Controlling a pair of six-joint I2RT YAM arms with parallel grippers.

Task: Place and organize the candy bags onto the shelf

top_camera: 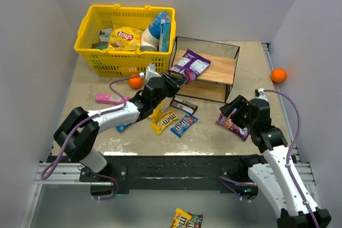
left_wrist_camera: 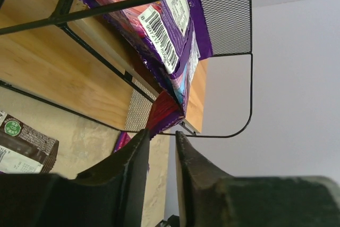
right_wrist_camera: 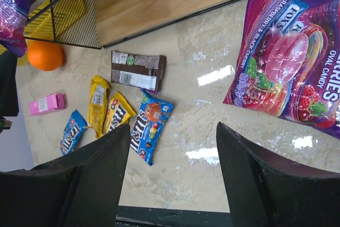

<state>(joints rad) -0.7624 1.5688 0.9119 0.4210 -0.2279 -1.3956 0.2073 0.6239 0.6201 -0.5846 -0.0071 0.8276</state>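
One purple candy bag [top_camera: 191, 64] lies on the shelf's [top_camera: 222, 73] top board, its corner hanging over the front-left edge. My left gripper [top_camera: 172, 80] is at that corner. In the left wrist view its jaws [left_wrist_camera: 159, 134] stand a narrow gap apart just below the bag's tip [left_wrist_camera: 166, 111], with nothing between them. The second purple bag [top_camera: 233, 125] lies on the table at the right. My right gripper [top_camera: 231, 109] hovers wide open and empty beside it [right_wrist_camera: 287, 62]. A brown packet [right_wrist_camera: 139, 71], two yellow packets [right_wrist_camera: 109, 109] and two blue packets [right_wrist_camera: 151, 126] lie on the table.
A yellow basket [top_camera: 128, 8] with a Lays bag [top_camera: 124, 37] stands at the back left. A pink pack [top_camera: 109, 99] and an orange [top_camera: 135, 81] lie near my left arm. Another orange [top_camera: 278, 75] is at the far right. One packet [top_camera: 187, 220] lies below the table's front edge.
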